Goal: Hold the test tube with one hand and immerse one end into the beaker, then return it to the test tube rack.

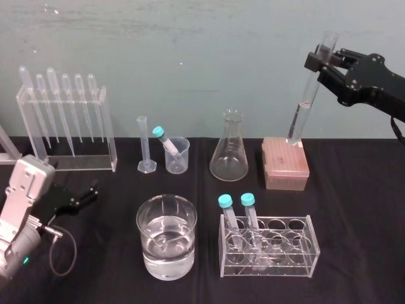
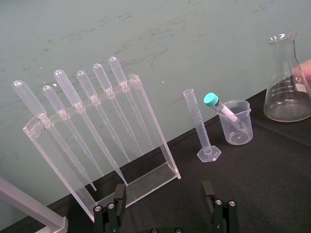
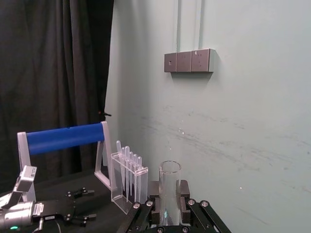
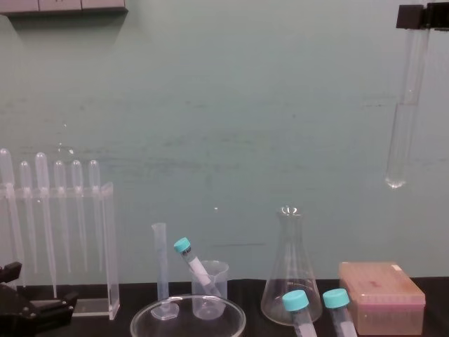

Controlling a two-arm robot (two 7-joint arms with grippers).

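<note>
Head downward, chest table-level, flask [image 1: 228, 158] shared

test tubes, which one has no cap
The tall clear test tube held aloft by the right gripper; the shorter tubes, two in the rack and one in the small cup, wear teal caps.

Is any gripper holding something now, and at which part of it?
The right gripper holds the test tube near its open top end, in the air; the left gripper holds nothing.
</note>
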